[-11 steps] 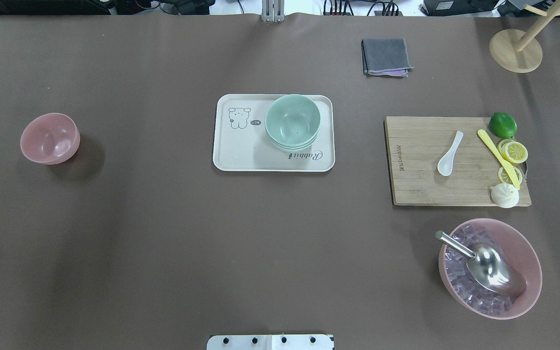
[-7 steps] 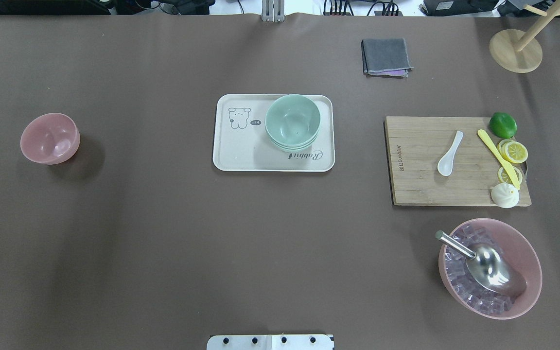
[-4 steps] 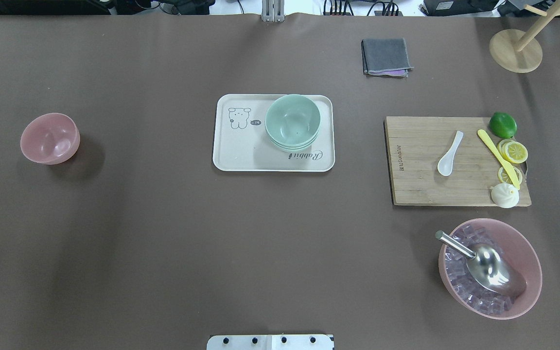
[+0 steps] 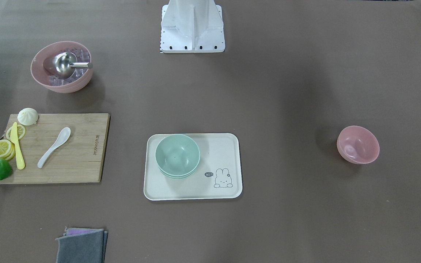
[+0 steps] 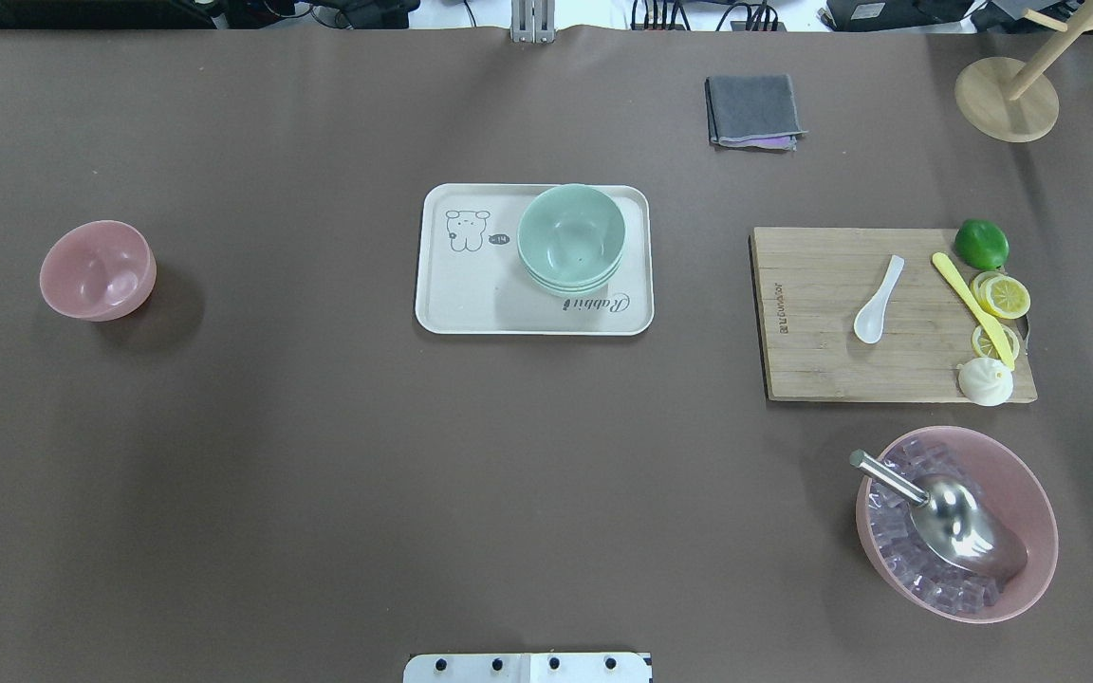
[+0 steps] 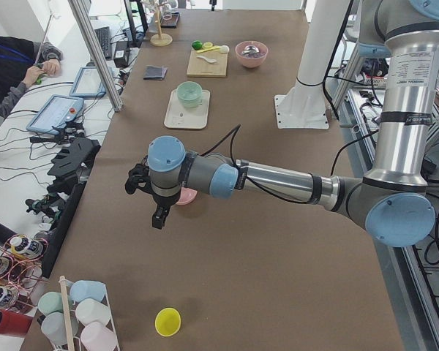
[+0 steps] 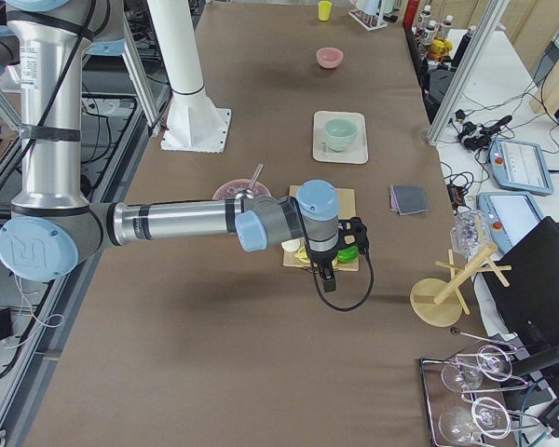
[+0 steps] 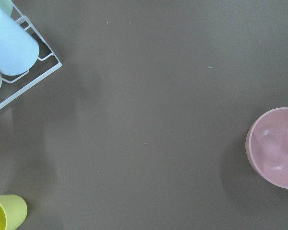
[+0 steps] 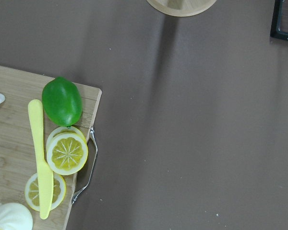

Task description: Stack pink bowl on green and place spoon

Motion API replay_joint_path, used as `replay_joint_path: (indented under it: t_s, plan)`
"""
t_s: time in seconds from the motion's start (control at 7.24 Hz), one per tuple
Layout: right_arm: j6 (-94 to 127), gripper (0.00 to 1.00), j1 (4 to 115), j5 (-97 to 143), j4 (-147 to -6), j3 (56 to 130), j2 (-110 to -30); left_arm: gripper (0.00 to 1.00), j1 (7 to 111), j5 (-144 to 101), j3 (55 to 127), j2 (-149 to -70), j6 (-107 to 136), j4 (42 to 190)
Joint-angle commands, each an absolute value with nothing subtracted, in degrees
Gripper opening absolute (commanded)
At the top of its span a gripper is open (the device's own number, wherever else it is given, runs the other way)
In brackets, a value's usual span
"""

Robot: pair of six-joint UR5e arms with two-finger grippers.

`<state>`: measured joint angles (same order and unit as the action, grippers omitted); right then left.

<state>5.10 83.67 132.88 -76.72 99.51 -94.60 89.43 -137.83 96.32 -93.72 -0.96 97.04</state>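
Glossy spoon — matt wooden board

- Pink bowl: small, empty, upright; below and just beside the left gripper jaws.
- Green bowl stack: nested, upright, on tray; well apart from both jaws.
- White spoon: flat on cutting board, near the right gripper jaws.

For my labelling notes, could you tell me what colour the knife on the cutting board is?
The knife is pale yellow, clearest in the right wrist-mounted view.
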Motion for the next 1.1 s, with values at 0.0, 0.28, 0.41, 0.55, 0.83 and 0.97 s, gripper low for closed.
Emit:
replay_joint_path:
  t_s: [0.0, 0.28, 0.41, 0.55, 0.83, 0.97]
  plan:
    - [4.8, 1.00, 83.7, 133.2, -75.8, 98.4, -95.4, 0.99, 88.9, -137.8, 95.5, -93.3, -1.2, 101.3]
    - [5.0, 1.00, 83.6, 133.1, -71.7, 98.0, -95.1, 0.99, 88.7, -137.8, 93.3, -93.5, -0.6, 107.9]
    - [5.1, 1.00, 81.9, 133.1, -71.6, 98.1, -94.1, 0.99, 85.3, -137.3, 92.4, -95.9, -0.6, 107.8]
    - [5.4, 1.00, 78.4, 132.5, -71.7, 97.2, -91.3, 0.99, 81.5, -137.1, 90.6, -97.8, -0.5, 107.8]
    - [8.2, 1.00, 75.2, 132.4, -71.8, 96.3, -88.7, 0.99, 79.2, -137.2, 83.4, -101.5, 0.2, 107.9]
    - [13.0, 1.00, 73.4, 132.2, -71.7, 96.0, -87.3, 0.99, 78.0, -137.3, 80.4, -102.9, 7.7, 108.7]
